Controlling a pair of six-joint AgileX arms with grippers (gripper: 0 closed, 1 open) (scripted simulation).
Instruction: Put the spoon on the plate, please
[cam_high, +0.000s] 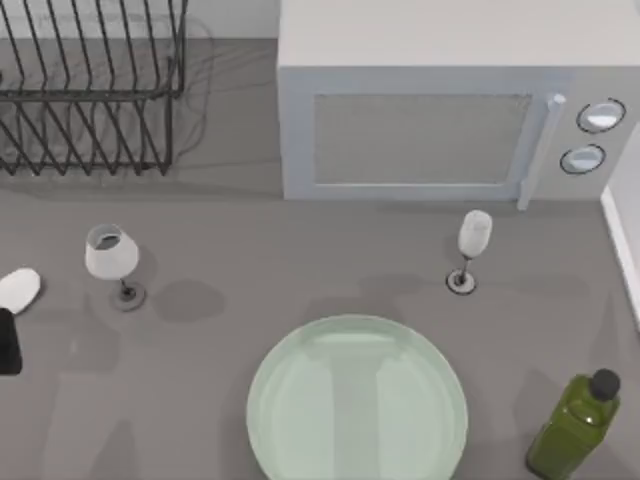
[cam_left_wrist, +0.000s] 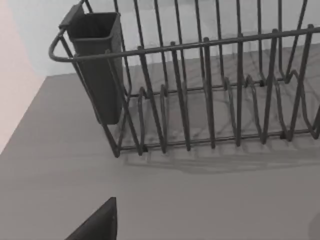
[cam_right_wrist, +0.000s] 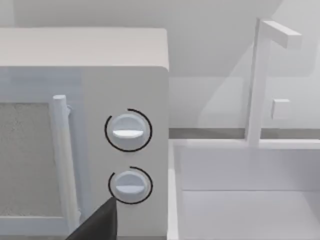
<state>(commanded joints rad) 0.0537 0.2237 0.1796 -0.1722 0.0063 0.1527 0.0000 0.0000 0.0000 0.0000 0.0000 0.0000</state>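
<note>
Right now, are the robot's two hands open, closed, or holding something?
Left gripper: at the table's left edge, cannot be told.
Right gripper: facing the microwave, cannot be told.

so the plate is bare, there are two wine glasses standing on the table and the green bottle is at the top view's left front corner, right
Not quite: the green bottle stands at the right front corner, as the top view shows. The rest holds: the plate is bare, and two wine glasses stand on the table, one at the left and one nearer the microwave.
</note>
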